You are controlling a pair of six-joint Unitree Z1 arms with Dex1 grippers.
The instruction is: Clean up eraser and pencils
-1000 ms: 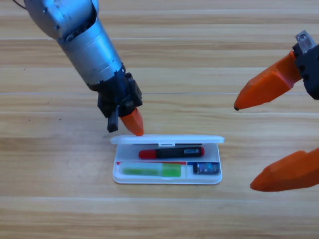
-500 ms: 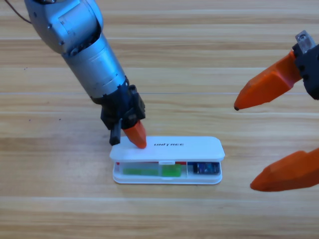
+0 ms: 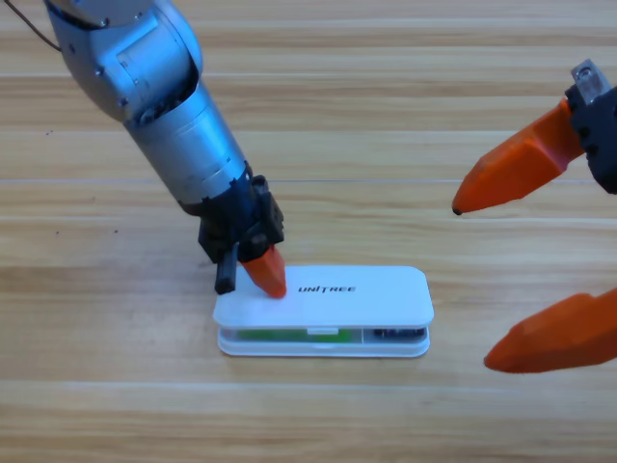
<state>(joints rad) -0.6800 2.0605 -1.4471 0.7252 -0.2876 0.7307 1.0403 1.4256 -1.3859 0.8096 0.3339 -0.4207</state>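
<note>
Hidden: the case's (image 3: pixel 323 313) white lid is down almost flat, so only a thin slit along the front edge shows what is inside.
Pencils: the green stick (image 3: pixel 280 335) shows as a light-green strip through the left part of that slit, lying in the case; the red marker is out of sight under the lid.
Eraser: a small dark patch (image 3: pixel 393 335) sits at the right end of the slit, probably the eraser, too little of it showing to be sure.
Left claw: the left claw (image 3: pixel 265 273) comes down from the upper left on its grey arm, and its orange tip presses on the lid's left end, just left of the printed lettering. Only one orange jaw shows clearly, with a black part beside it, so I cannot tell how far it is open; it grasps nothing I can see.
Right claw: the right claw (image 3: pixel 477 285) waits at the right edge, cut off by the frame, jaws spread wide apart, one tip pointing in above the case's level and the other lower down, well clear of the case and holding nothing.
Table: the case lies flat on the table (image 3: pixel 386 116), near the middle, a little towards the front.
</note>
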